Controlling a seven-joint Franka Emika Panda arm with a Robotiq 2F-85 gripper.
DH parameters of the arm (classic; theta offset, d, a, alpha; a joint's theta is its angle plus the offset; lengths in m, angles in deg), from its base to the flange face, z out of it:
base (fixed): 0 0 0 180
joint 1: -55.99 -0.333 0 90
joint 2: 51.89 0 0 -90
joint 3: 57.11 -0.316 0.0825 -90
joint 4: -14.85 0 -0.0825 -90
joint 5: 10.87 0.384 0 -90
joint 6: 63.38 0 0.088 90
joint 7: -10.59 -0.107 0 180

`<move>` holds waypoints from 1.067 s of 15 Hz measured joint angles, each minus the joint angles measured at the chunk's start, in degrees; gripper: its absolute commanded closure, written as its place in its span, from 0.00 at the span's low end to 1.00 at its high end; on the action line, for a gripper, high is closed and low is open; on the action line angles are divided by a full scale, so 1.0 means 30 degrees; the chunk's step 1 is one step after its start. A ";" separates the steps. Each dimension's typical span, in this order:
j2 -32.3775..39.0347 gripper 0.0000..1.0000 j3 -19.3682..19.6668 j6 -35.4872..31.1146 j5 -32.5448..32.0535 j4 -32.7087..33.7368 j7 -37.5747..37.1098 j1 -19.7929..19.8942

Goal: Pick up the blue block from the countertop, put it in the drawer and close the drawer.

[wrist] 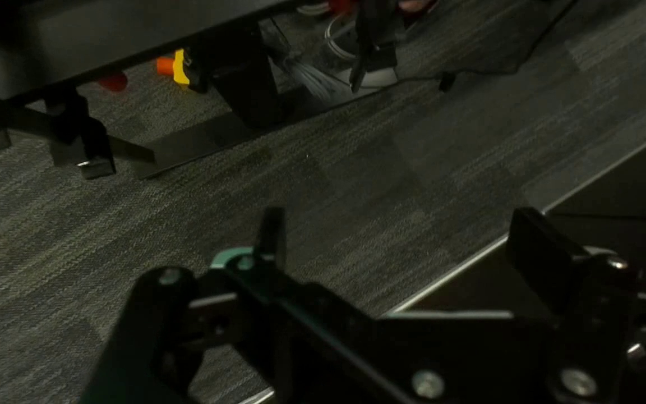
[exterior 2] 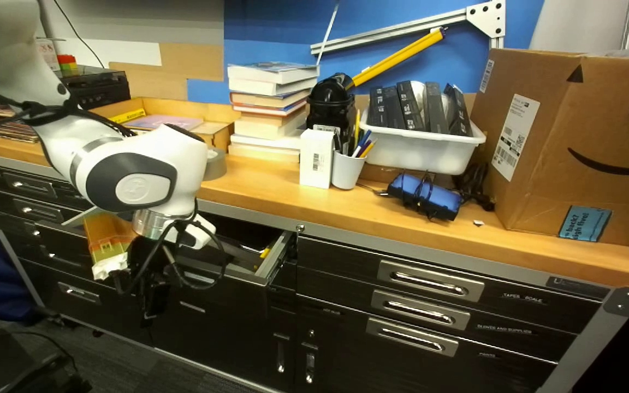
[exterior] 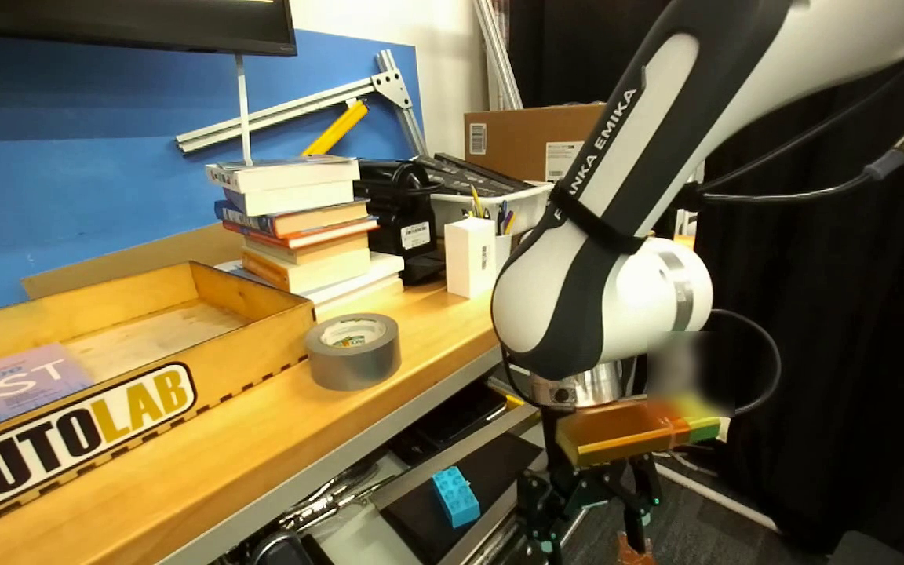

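1. The block (exterior: pixel 457 497) lay in the open drawer (exterior 2: pixel 272 258), studs up on black lining (exterior: pixel 503 463); it was off the desk (exterior: pixel 436 345), so I judged only closing was left.
2. I had the end effector (wrist: pixel 398 241) spread, nothing pinched, hanging just outside the drawer over carpet (wrist: pixel 384 168).
3. Good close, as I saw it: draw the end effector together into a stiff pusher, set that on the drawer front near the middle, push straight in, slow.
4. An off-centre shove might have bound the rails (exterior 2: pixel 280 266); a jerk might have slid the block.
5. The wrist view missed the block, so an exterior view had to do the checking.
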 measured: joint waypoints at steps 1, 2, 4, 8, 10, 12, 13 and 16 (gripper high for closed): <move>0.0000 0.00 0.0033 -0.0490 -0.0092 0.0121 -0.0790 -0.0002; 0.0000 0.00 0.0064 -0.0949 -0.0306 0.0291 -0.1692 -0.0009; 0.0003 0.00 0.0144 -0.1821 -0.0951 0.0717 -0.3688 -0.0035; 0.0225 0.00 0.0504 -0.2678 -0.3076 0.1732 -0.7940 -0.0175; 0.0524 0.00 0.0640 -0.2667 -0.4077 0.2306 -0.9563 -0.0255; 0.0855 0.00 0.0728 -0.2667 -0.4575 0.2828 -1.0934 -0.0308; 0.1007 0.00 0.0769 -0.2669 -0.4646 0.3055 -1.1519 -0.0316; 0.1499 0.00 0.0817 -0.2566 -0.4562 0.3625 -1.2098 -0.0317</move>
